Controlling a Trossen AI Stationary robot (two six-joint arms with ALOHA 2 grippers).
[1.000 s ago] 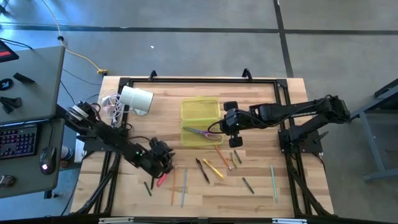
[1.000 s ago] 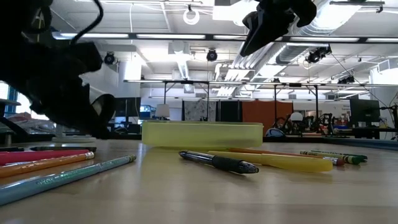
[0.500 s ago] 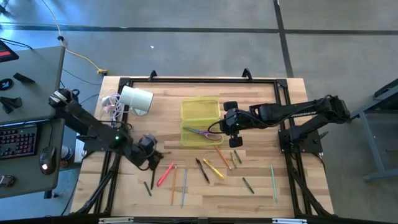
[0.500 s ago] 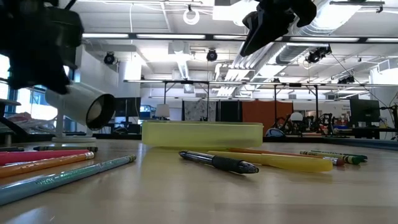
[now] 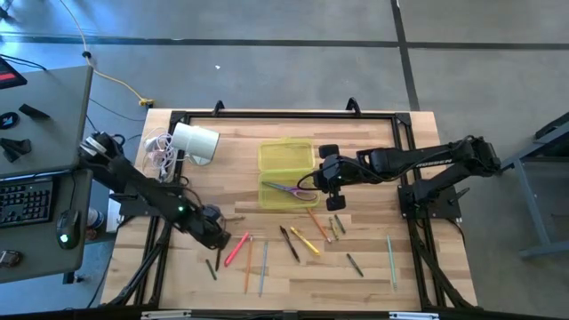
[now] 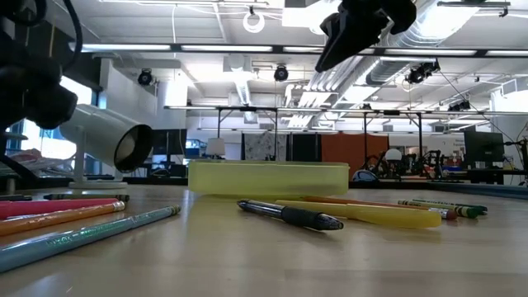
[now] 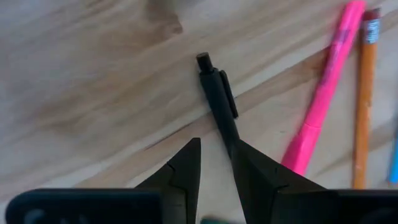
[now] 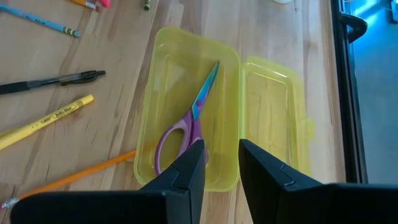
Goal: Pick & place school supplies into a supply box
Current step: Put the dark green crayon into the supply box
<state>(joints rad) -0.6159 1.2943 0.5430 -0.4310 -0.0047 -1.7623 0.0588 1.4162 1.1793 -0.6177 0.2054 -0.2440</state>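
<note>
The yellow-green supply box (image 5: pixel 286 191) lies open at the table's middle, its lid (image 8: pixel 273 106) flat beside it. Purple-handled scissors (image 8: pixel 189 127) lie inside. My right gripper (image 8: pixel 221 155) hovers open above the box, holding nothing. My left gripper (image 7: pixel 214 155) is open by a narrow gap near the table's front left (image 5: pixel 216 236), pointing steeply down. A black pen (image 7: pixel 217 99) lies flat on the wood just past its fingertips, one end hidden behind a finger; whether that finger touches it I cannot tell. A pink pen (image 7: pixel 323 99) and an orange pencil (image 7: pixel 362 93) lie beside it.
A white cylinder (image 5: pixel 194 142) with cables lies at the far left. More supplies lie toward the front edge: a black pen (image 5: pixel 290 242), a yellow highlighter (image 5: pixel 305 240), an orange pencil (image 5: pixel 317 224), green ones (image 5: pixel 354 264) (image 5: pixel 389 258), a light blue one (image 5: pixel 263 267).
My left gripper has swung toward the left edge, and rolled and tipped about its wrist; it now stands a little left of where it was, uncovering the pink pen. My right gripper has kept still.
</note>
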